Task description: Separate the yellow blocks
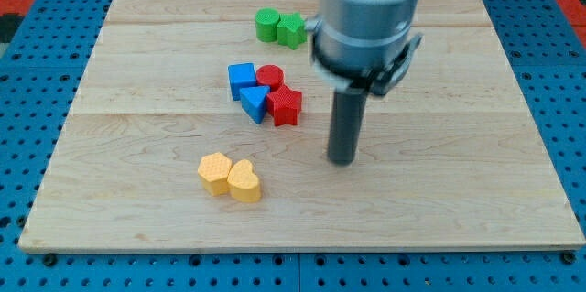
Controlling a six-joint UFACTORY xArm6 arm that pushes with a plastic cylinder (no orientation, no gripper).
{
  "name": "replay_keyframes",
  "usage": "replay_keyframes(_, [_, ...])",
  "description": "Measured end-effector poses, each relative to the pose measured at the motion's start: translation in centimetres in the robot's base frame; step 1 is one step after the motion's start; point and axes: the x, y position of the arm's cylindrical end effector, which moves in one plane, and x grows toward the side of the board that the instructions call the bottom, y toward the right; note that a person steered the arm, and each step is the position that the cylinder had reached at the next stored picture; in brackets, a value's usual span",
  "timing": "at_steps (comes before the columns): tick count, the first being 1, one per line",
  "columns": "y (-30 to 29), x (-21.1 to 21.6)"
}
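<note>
My tip [342,158] stands on bare counter [439,210], right of centre, apart from every block. Toward the bottom-left corner the yellow hexagonal block [214,173] and the yellow heart block [244,181] touch, leaving no gap between them. Open wood runs between my tip and that pair. Above, near centre, the blue cube [242,79], blue triangle [255,102], red cylinder [269,76] and red star block [285,105] crowd together. Two green blocks [280,27] sit touching near the top edge.
</note>
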Motion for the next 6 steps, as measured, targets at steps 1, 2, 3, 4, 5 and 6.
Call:
replay_keyframes(1, [-4.7, 1.5])
replay_keyframes(2, [-7.7, 1.8])
replay_keyframes(3, [-12.8, 1.0])
replay_keyframes(4, [-16.6, 0.9])
replay_keyframes(5, [-12.6, 1.8])
replay_keyframes(6, [-13.9, 3.1])
